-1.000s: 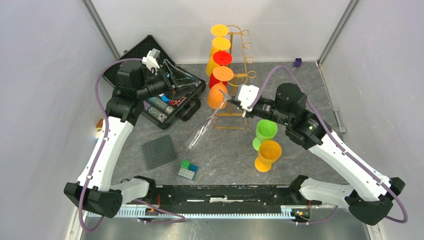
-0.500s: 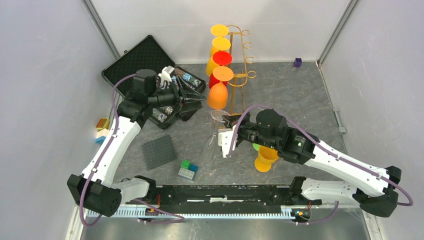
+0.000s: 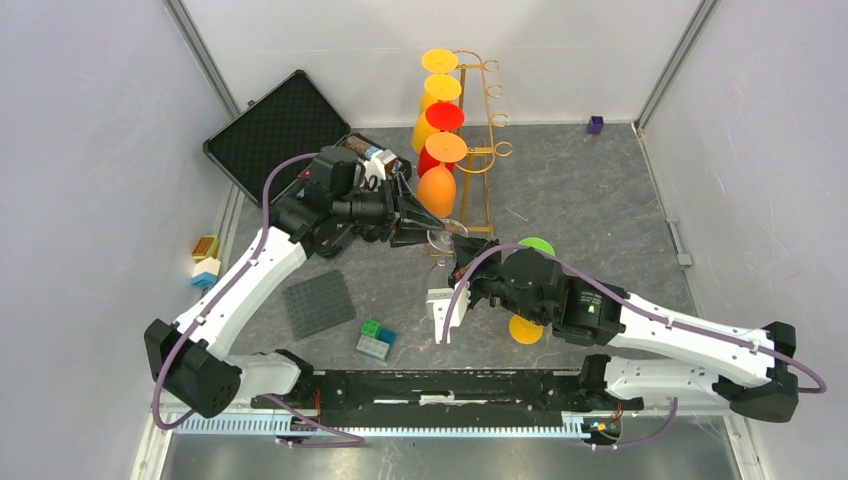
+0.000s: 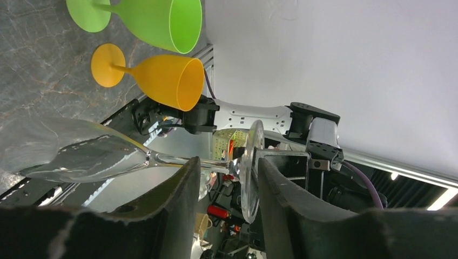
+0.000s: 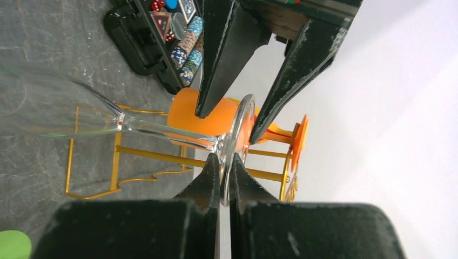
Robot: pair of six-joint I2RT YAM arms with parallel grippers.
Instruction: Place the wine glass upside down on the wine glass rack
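We read the wine glass [image 4: 81, 156] as clear, glossy glass w/ bright reflections. Wine glass rack [image 3: 488, 190]: thin gold metal wire, shiny. Orange goblet [image 4: 162, 81] & green goblet [image 4: 156, 21], upper left of the left wrist view: smooth, satin finish, prob. plastic. Left gripper [image 4: 228, 162]: matt black, finely grainy. Tabletop [image 3: 580, 190]: grey, marbled, dull sheen.

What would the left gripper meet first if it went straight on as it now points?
The clear wine glass's foot, already between the left gripper's jaws; right behind it, likely the right gripper pinching that foot.
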